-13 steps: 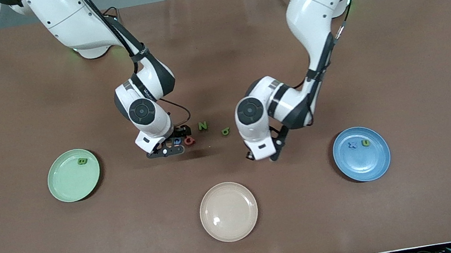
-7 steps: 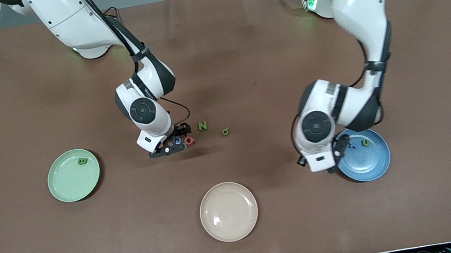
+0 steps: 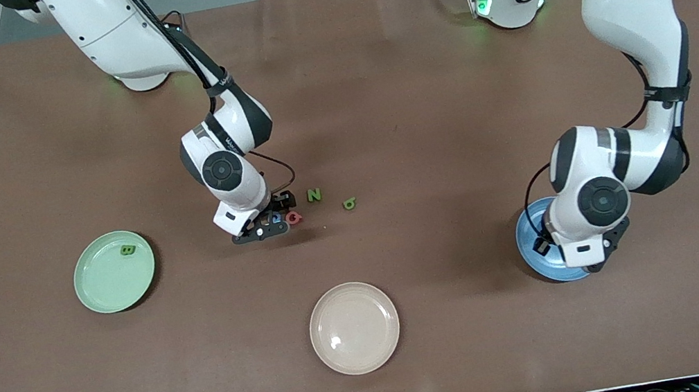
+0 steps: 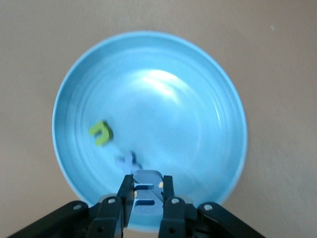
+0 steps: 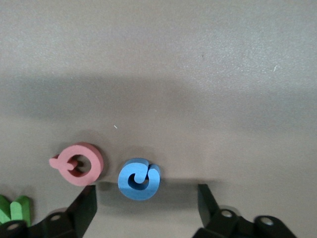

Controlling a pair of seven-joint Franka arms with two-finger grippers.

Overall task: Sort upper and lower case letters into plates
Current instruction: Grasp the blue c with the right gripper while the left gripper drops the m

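Left pincer (image 4: 144, 198), closed on a small blue letter (image 4: 146, 191) whose case I cannot read at this angle, hangs over the blue plate (image 4: 218, 99), which lies toward my left arm's end of the worktop; a green letter (image 4: 101, 133) and another blue one (image 4: 128, 161) already lie in that plate. Right pincer (image 5: 146, 201), jaws wide and holding nothing, straddles a round blue letter (image 5: 139, 178) on the bare worktop, with a pink letter (image 5: 78, 163) just beside it and outside the jaws. A green N (image 3: 314, 194) and a small green letter (image 3: 349, 204) lie near that pair; the mint plate (image 3: 99, 291) holds a green B (image 3: 127, 249).

Handling, as I judge it: the letters look light, stiff and chunky, unlikely to break, but small enough to skid or twist. I would close across the blue letter's flat outer flanks, low and centred.
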